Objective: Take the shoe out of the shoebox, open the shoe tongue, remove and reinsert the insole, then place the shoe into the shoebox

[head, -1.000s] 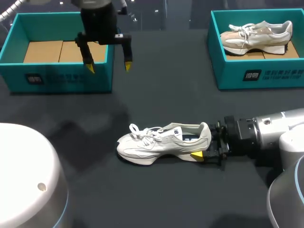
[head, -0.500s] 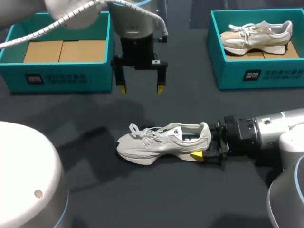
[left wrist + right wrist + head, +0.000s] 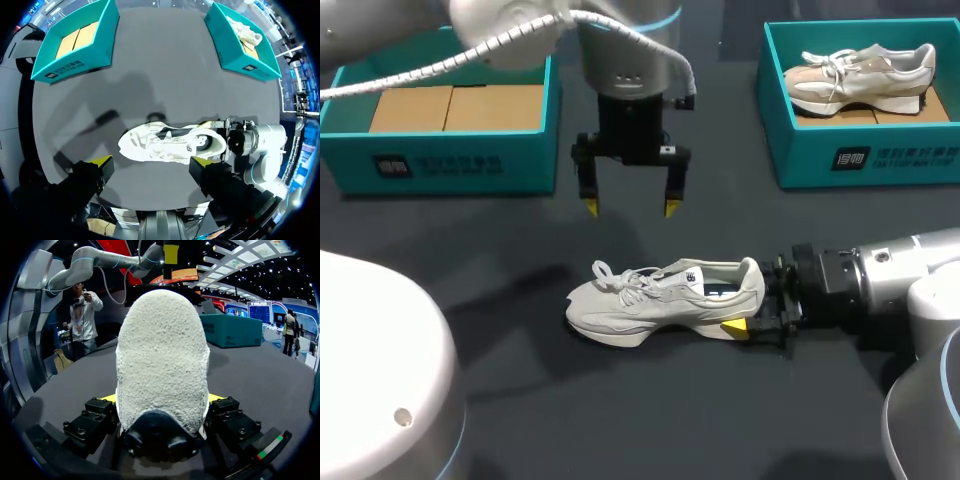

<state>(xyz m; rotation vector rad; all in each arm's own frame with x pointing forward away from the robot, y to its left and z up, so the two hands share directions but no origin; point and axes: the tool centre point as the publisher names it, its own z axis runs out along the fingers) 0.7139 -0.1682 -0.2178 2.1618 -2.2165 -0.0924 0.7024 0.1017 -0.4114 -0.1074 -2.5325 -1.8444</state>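
The empty teal shoebox [image 3: 450, 162] sat at the table's [image 3: 650, 420] far left corner. Over the last second the left gripper [image 3: 631, 208] had swung away from above that box and across to the table's middle. It now hung on the far side of the white shoe [image 3: 660, 298], fingers spread wide and pointing down, with nothing between them. Its wrist view looked straight down on the shoe, which fell between the two yellow tips but well below them. The shoe itself had not shifted: it lay on its sole near the middle of the table, toe toward the left edge, laces loose and collar open. The right gripper [image 3: 747, 306] had also stayed put, closed on the heel from both sides and low on the surface. At the far right corner the second shoebox [image 3: 865, 160] held another shoe [image 3: 860, 72], untouched. The shoe was therefore already out and braced, and the free arm seemed to be lining up for the tongue.
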